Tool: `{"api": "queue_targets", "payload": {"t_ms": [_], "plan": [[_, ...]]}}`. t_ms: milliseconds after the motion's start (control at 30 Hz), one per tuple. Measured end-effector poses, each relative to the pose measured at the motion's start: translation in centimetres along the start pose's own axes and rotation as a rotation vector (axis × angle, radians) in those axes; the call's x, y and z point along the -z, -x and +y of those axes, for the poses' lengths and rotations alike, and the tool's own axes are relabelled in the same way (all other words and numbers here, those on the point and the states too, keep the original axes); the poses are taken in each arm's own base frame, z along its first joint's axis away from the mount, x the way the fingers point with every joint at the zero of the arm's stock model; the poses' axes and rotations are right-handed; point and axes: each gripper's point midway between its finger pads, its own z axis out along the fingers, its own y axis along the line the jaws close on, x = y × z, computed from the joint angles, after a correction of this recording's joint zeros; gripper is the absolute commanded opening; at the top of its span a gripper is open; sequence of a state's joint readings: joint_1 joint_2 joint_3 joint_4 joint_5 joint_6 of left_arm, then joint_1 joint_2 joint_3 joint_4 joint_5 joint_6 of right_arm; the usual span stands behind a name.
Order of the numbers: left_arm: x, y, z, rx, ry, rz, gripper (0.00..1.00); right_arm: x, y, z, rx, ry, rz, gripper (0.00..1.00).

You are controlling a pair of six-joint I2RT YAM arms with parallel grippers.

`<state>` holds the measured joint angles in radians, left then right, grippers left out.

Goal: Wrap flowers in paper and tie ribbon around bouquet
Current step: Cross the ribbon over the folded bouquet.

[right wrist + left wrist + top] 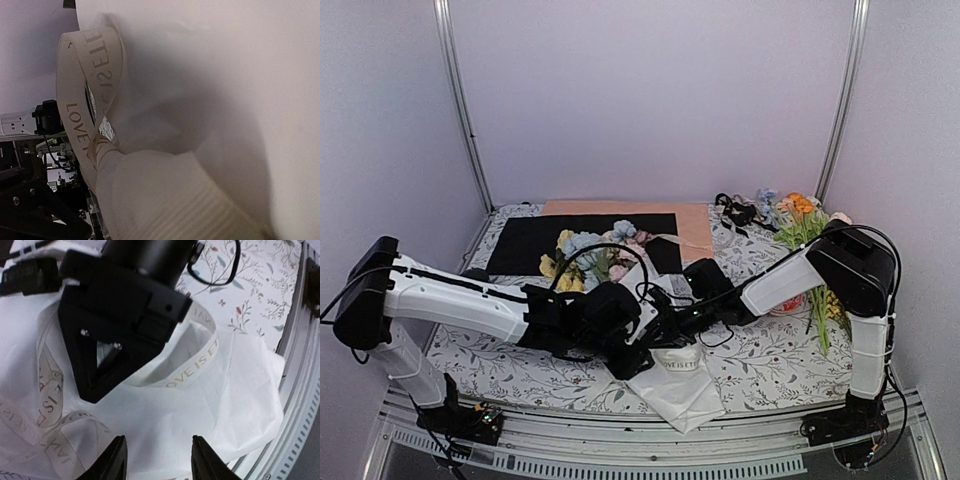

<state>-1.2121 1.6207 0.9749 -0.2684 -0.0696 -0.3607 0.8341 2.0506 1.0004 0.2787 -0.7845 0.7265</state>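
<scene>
- Tabletop [770,370], under a leaf-print cloth, is carrying everything.
- Left arm [460,295] is reaching in from the left and right arm [780,280] from the right. The two are meeting at near centre, over the wrapped bundle.
- Black sheet [530,245] is lying flat at far centre-left. A peach sheet [695,225] is showing behind it and to its right.
- Paper [685,400] is lying lengthwise under both arms, softly creased, its loose end reaching the near edge of the tabletop.
- Flowers [585,250], blue, pink and yellow, are showing at the paper's far end, on the black sheet.
- Orange-and-yellow sprigs [802,212] are lying apart at far right.
- Ribbon [195,367], cream with gold lettering, is looping loosely over the paper. One loop is standing up beside the right gripper [92,390], and more turns are lying crumpled on the paper.
- Left gripper [160,460]: jaws are standing apart over the paper, gripping nothing.
- Right gripper: sitting close against ribbon and paper. Its wrist view is filled by both, so I cannot tell whether its jaws are clamped.
</scene>
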Motion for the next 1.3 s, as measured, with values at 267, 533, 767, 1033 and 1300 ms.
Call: {"api": "queue_targets", "payload": {"t_ms": [267, 533, 767, 1033, 1300], "plan": [[-0.3, -1.7, 2.3, 0.003, 0.122, 0.058, 0.48, 0.0, 0.0, 0.0, 0.000, 0.000, 0.000, 0.23], [-3.2, -3.9, 3.7, 0.007, 0.196, 0.148, 0.36, 0.0, 0.0, 0.0, 0.000, 0.002, 0.001, 0.23], [-3.2, -3.5, 4.7, 0.039, 0.218, 0.132, 0.24, 0.0, 0.0, 0.0, 0.001, 0.002, 0.001, 0.23], [-2.9, -3.2, 6.4, 0.064, 0.286, 0.119, 0.00, 0.0, 0.0, 0.0, 0.000, 0.002, 0.002, 0.23], [-0.7, -1.6, 7.4, 0.071, 0.342, 0.032, 0.00, 0.0, 0.0, 0.0, 0.001, 0.002, 0.001, 0.23]]}}
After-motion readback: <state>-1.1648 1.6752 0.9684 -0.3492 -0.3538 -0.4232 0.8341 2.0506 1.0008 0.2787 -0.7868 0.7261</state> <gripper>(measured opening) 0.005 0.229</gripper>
